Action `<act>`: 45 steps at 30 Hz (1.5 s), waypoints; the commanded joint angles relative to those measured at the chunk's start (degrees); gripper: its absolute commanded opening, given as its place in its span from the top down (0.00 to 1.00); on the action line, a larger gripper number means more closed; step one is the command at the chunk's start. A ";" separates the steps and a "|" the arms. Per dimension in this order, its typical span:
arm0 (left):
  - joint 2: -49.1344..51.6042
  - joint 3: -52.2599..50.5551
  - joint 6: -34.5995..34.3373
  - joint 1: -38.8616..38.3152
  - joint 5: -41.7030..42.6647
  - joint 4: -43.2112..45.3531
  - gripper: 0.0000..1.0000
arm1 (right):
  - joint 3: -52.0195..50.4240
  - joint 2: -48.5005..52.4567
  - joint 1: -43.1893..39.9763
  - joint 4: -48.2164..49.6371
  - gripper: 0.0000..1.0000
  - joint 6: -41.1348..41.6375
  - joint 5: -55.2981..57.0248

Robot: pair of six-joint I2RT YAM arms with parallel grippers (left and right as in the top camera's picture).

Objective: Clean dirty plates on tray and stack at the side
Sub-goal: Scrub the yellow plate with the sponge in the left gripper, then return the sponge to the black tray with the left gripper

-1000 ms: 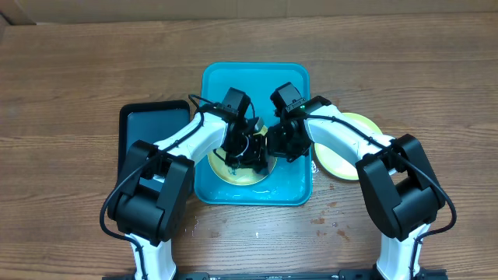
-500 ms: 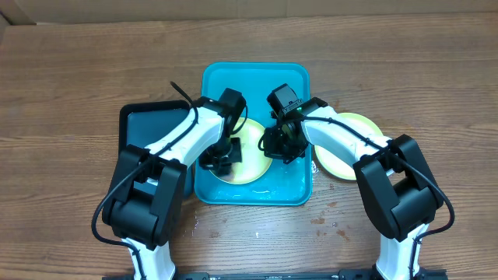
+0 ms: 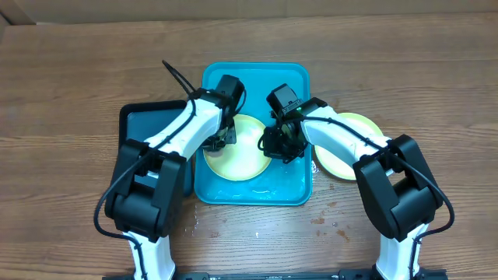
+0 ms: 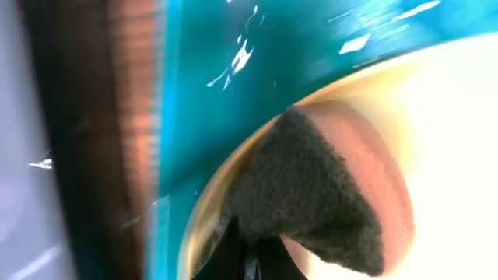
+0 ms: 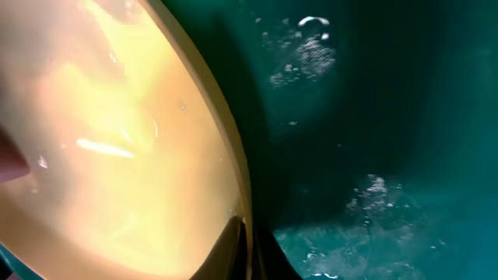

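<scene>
Wooden table [image 3: 78,78]: bright turquoise rectangular plastic tray [image 3: 257,74] holds a round white lime-rimmed plate [image 3: 241,155].
My left gripper [image 3: 217,142] clamps a dark sponge [image 4: 311,194] at its left rim; my right gripper [image 3: 278,148] pinches its right rim.

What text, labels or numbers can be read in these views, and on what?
None readable in any view.
Turquoise tray, plate in it, sponge, black tray, side plates: no print visible.
Wrist camera housings in the overhead view: any marking is too small to read.
</scene>
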 commanded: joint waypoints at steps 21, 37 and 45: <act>-7.45 3.61 4.11 6.43 15.52 -12.13 0.96 | -0.31 1.14 -0.72 -1.44 0.96 -0.83 4.13; -12.83 -4.07 3.91 19.74 0.79 -9.20 0.96 | -0.31 1.14 -0.72 -1.44 0.96 -0.85 4.11; -10.25 -3.50 3.30 20.74 -0.96 -11.54 0.24 | 0.31 0.66 -0.72 -4.57 0.96 -0.87 4.11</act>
